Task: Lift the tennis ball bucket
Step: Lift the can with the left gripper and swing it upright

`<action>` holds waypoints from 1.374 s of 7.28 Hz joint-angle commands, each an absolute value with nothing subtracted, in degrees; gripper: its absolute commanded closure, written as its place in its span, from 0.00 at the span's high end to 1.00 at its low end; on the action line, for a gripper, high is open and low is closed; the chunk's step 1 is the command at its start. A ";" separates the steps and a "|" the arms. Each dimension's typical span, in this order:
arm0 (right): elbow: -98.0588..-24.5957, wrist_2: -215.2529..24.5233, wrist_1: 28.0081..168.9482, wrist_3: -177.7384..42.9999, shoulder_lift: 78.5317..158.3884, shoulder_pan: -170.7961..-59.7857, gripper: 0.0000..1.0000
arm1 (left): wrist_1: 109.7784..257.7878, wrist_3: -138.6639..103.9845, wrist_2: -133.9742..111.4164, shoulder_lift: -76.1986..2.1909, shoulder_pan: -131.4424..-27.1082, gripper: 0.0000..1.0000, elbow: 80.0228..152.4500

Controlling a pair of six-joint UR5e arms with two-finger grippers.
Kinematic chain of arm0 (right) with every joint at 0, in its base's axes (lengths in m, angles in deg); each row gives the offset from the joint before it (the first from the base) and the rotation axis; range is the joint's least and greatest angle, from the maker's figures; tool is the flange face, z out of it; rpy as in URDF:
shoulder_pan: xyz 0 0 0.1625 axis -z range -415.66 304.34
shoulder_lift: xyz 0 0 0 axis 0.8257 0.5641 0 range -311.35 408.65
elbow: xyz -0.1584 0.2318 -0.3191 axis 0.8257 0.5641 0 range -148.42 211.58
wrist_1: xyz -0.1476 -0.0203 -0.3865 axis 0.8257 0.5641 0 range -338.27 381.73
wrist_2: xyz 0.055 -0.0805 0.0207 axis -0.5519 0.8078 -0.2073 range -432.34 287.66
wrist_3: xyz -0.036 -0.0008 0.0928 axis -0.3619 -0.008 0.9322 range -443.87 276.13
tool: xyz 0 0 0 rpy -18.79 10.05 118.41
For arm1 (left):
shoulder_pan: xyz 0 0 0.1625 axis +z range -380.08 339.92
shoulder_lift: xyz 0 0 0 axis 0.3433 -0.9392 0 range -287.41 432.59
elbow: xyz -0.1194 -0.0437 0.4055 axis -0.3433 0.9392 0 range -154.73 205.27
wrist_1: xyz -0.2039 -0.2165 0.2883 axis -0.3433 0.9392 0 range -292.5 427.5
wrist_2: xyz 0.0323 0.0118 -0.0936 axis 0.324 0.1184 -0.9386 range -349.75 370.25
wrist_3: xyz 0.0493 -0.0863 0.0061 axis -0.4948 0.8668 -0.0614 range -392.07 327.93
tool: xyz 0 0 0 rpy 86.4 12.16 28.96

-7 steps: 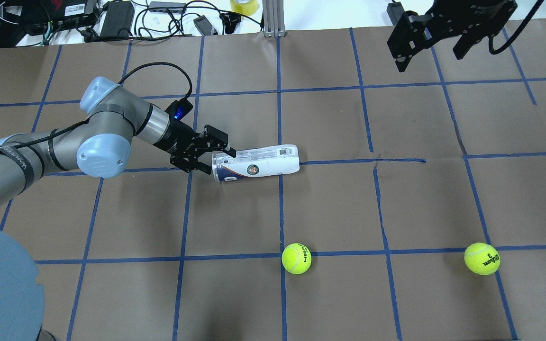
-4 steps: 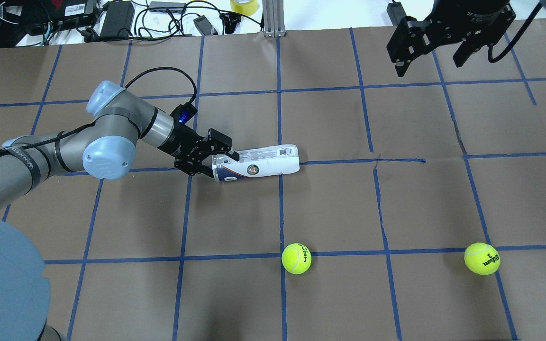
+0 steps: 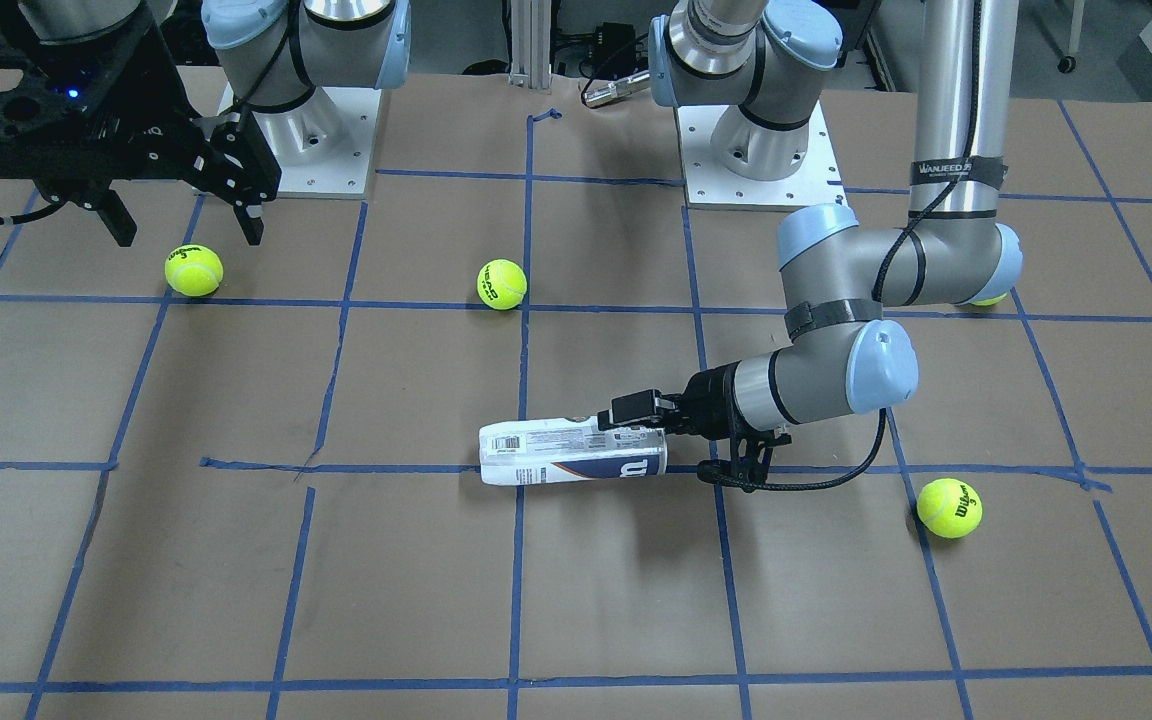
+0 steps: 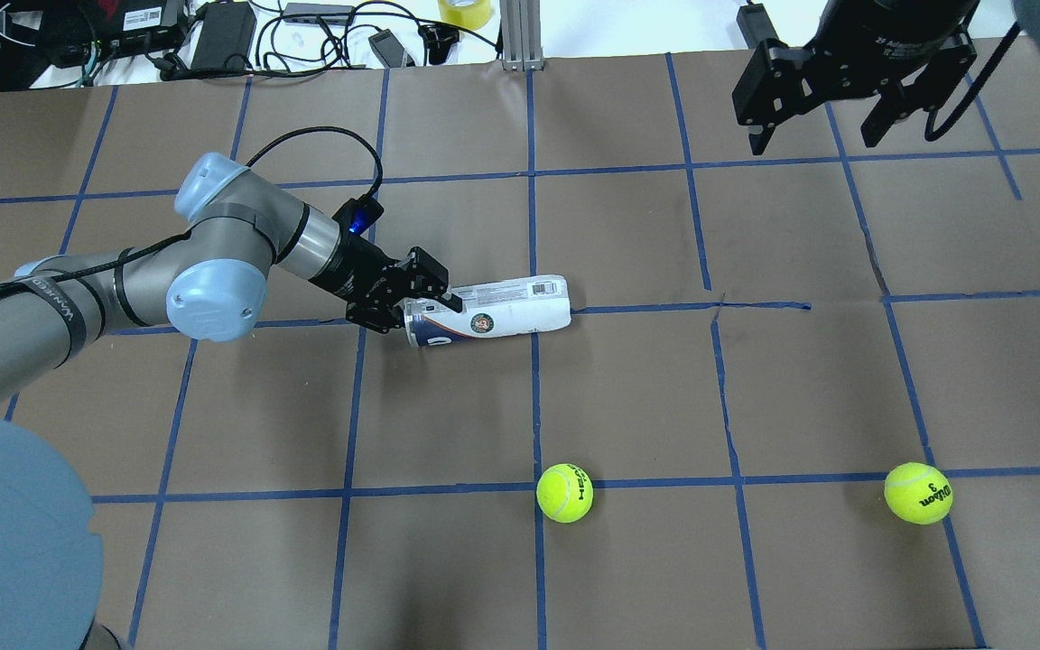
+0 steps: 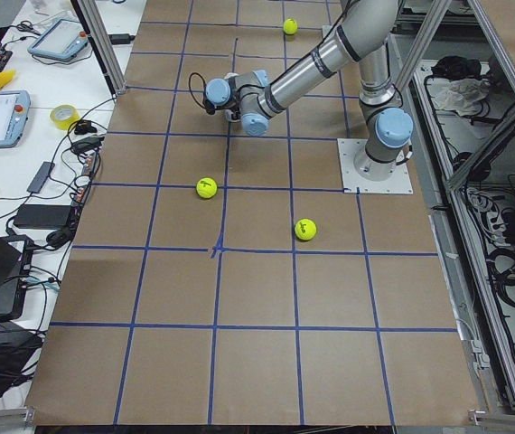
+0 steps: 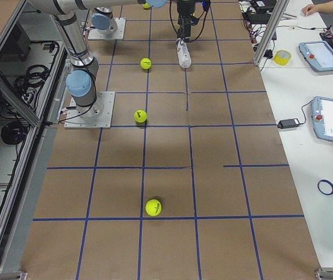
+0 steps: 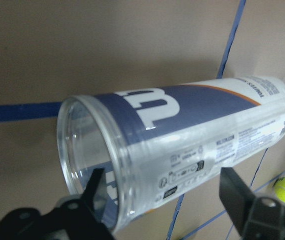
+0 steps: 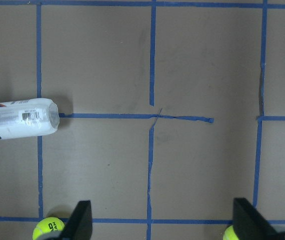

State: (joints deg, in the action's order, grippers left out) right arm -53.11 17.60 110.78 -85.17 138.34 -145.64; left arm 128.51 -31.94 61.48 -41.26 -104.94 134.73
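Note:
The tennis ball bucket [image 4: 495,311] is a clear can with a white and dark-blue label. It lies on its side on the brown table, also in the front view [image 3: 568,456] and the left wrist view [image 7: 182,145]. My left gripper [image 4: 422,314] is open at the can's open end. One finger [image 7: 95,192] shows at the mouth and the other [image 7: 235,197] beside the can's wall. I cannot tell if either touches. My right gripper [image 4: 831,126] is open and empty, high over the far right of the table; its view shows the can's closed end [image 8: 20,120].
Two tennis balls [image 4: 564,492] [image 4: 918,493] lie nearer the robot's side. Another ball [image 3: 949,507] lies near the left arm's elbow side. Cables, a tape roll [image 4: 464,11] and electronics line the far table edge.
My left gripper has barely moved; its open fingers still flank the can's open end. The can has not moved. The right gripper shifted slightly.

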 commanded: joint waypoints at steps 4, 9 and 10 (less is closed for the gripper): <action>-55.34 17.48 111.03 -85.72 138.39 -145.48 1.00 | 129.28 -5.65 61.48 -38.42 -106.13 0.00 120.33; -55.34 17.39 110.85 -87.12 138.21 -145.31 1.00 | 132.72 -20.65 88.49 -40.17 -111.37 0.00 105.78; -55.34 17.31 110.85 -87.21 138.13 -145.39 1.00 | 133.41 -28.56 93.96 -41.13 -112.96 0.00 103.95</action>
